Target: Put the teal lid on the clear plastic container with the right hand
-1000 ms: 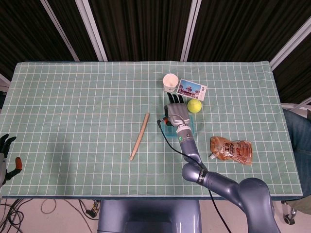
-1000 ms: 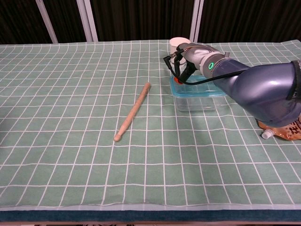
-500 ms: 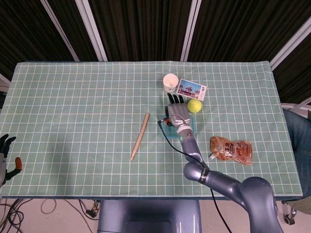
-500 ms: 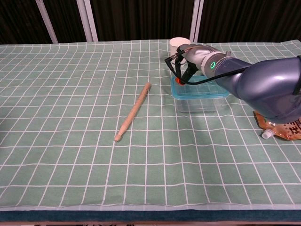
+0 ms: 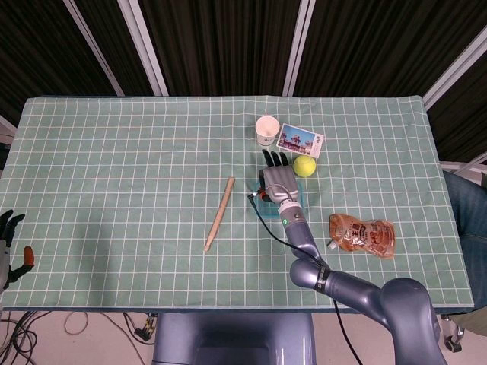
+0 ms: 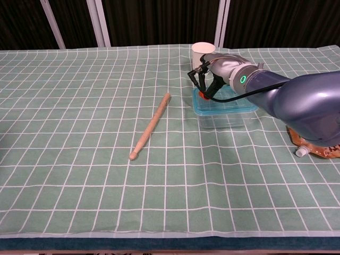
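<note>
Left hand (image 5: 11,242): only dark fingers and an orange tip show at the lower left edge of the head view, off the table; whether they hold anything cannot be told.

On the green checked cloth (image 5: 114,167), near to far: one orange pouch (image 5: 363,235), cut by the frame edge in the chest view; one wooden stick (image 6: 150,126) lying alone, well left of the container; one clear plastic container (image 6: 222,112); one tennis ball (image 5: 304,166); one picture card (image 5: 300,141); one white paper cup (image 5: 267,130), partly behind the hand in the chest view.

The teal lid (image 6: 226,104) lies on top of the container. Whether it is fully seated cannot be told, as the hand covers its far part.

Right hand (image 5: 278,179): palm down over the lid, fingers extended toward the cup and ball, nothing visibly gripped. An orange thumb tip sits at the lid's left rim. The forearm runs back toward the near right corner.
</note>
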You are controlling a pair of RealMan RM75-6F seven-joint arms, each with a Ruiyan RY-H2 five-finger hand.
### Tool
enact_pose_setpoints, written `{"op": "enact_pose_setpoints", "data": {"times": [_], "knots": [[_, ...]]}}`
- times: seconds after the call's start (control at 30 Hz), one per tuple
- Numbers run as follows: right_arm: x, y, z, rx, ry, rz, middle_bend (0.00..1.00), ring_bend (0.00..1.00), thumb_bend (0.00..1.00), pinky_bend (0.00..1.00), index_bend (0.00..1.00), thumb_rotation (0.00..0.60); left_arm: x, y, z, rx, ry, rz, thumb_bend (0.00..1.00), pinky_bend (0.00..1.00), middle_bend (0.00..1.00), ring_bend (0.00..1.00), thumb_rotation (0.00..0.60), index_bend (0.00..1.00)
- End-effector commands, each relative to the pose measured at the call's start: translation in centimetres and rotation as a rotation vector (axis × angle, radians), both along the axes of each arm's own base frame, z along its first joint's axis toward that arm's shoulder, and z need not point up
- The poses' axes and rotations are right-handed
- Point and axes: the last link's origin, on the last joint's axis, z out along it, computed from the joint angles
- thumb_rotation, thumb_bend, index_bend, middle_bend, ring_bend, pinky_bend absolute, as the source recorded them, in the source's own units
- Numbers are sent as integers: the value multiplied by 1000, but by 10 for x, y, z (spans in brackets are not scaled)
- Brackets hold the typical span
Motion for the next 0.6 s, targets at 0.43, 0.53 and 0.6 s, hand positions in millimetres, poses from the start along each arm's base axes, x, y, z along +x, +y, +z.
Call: {"op": "enact_pose_setpoints", "data": {"times": [0.43,0.53,0.6], "knots": [[0,-8,3,-12,4,-16,44,0,641,0,717,600,-1,0,0,1,0,3,568,0,0,0,600,114],[0,-11,4,-10,9,-19,44,0,641,0,717,600,-1,0,0,2,0,5,568,0,0,0,600,114],[0,-12,5,-5,17,-18,44,0,641,0,717,600,-1,0,0,2,0,5,568,0,0,0,600,114]]}}
